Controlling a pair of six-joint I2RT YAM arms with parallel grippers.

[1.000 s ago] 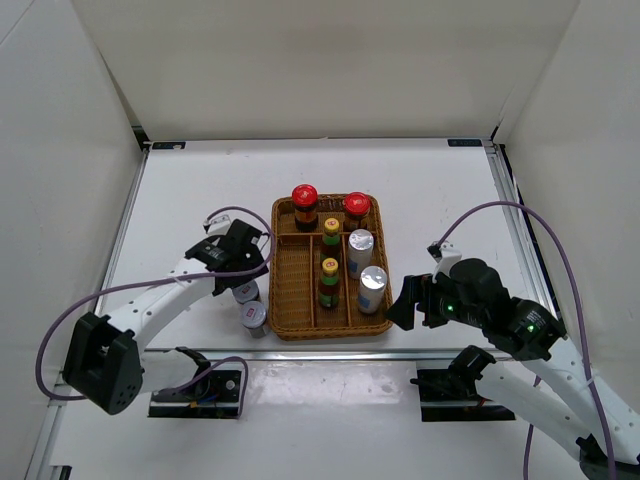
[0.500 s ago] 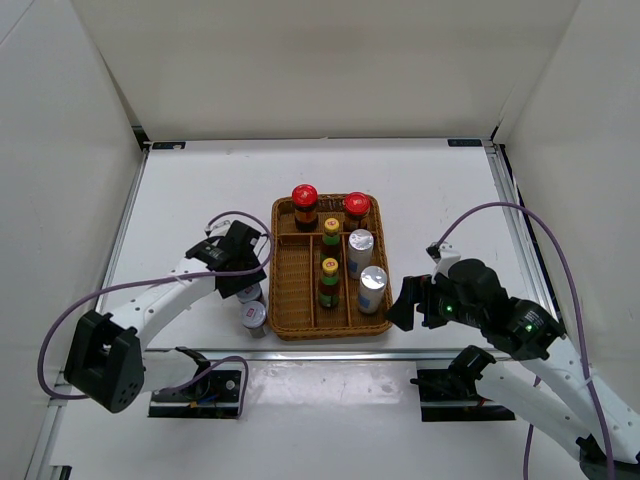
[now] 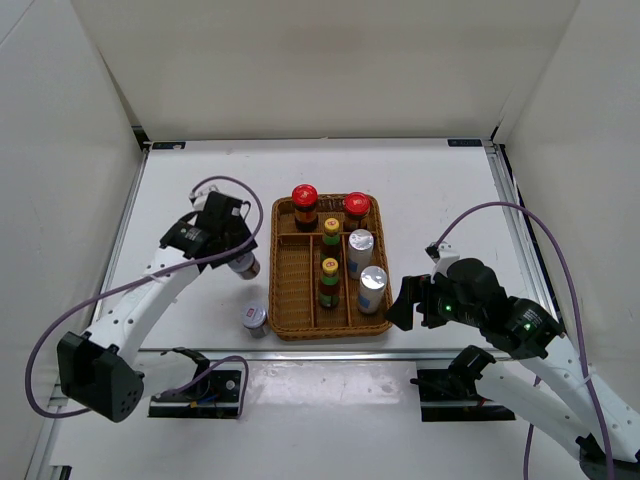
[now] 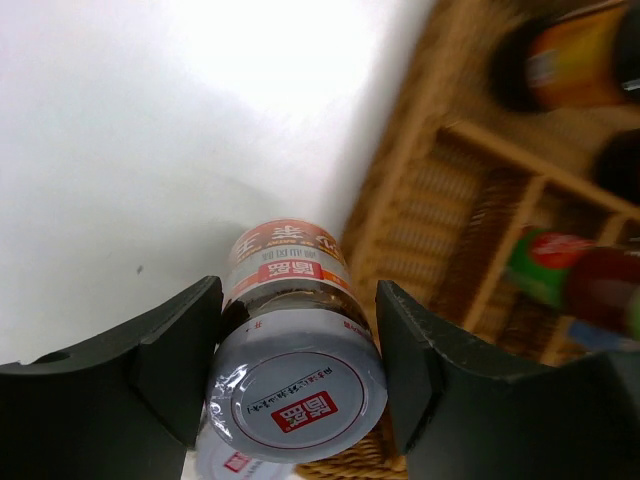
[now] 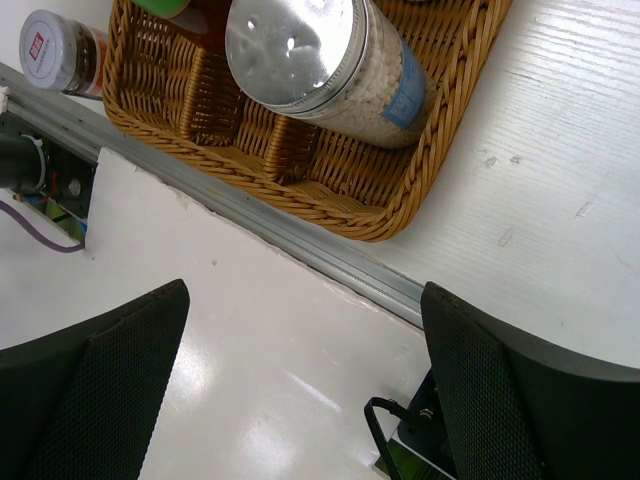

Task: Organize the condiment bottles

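Wicker tray: golden-brown weave.
Dark jar, tray's 11 o'clock: red cap.
Second dark jar, 1 o'clock: red cap.
Sauce bottle, 12 o'clock, and second sauce bottle, centre: yellow caps, green necks, red labels.
Shaker, 2 o'clock: white, silver top.
Second shaker, 4 o'clock: the same, with a blue band.
Short jar, 9 o'clock: silver lid with a red square mark; orange, red and white label.
Second short jar, 8 o'clock: matching lid.
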